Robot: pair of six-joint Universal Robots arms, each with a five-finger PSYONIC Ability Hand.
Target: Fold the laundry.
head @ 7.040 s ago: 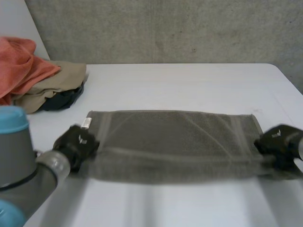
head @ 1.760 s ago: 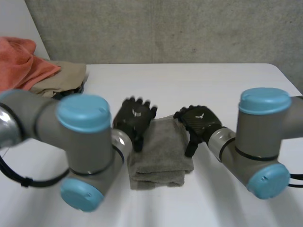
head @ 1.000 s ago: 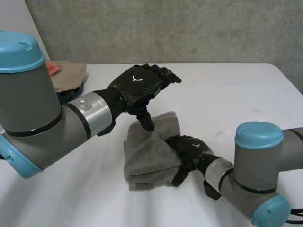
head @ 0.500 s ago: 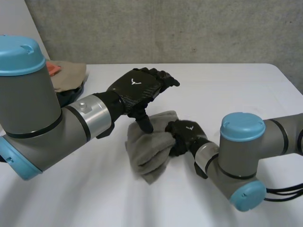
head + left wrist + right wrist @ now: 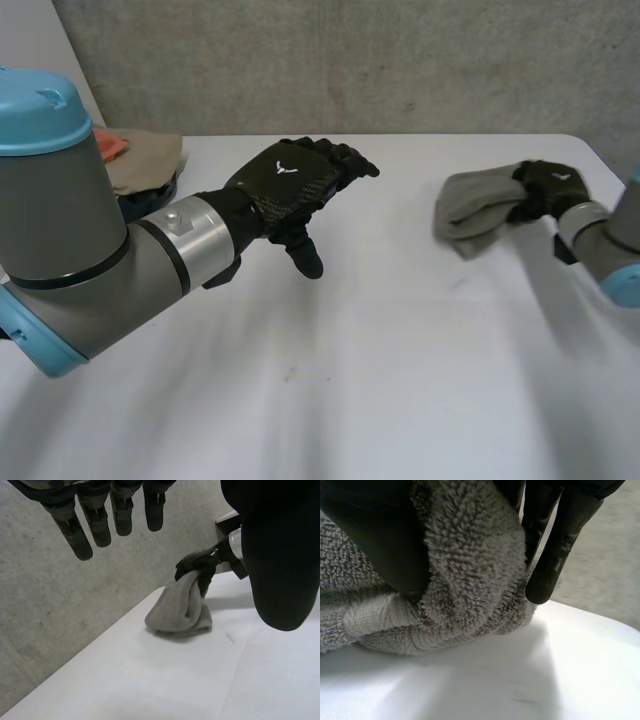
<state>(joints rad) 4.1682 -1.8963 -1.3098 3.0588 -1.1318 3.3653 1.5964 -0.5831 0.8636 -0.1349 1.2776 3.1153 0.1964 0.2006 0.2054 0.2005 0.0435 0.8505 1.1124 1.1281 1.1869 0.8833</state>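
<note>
The grey terry towel (image 5: 470, 212) is bunched into a thick folded wad. One end is clamped in the right hand (image 5: 545, 188), with the thumb on one side and the fingers (image 5: 555, 545) on the other. Its free end bulges out past the fingertips, and its underside rests on the white desk (image 5: 400, 330).

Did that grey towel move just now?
Yes. The right hand carried the grey towel from mid-table toward the table's right edge, farther from the clothes pile.

White bench (image 5: 400, 350), matte top; rough grey concrete wall (image 5: 350, 60) behind its far edge; soft light
</note>
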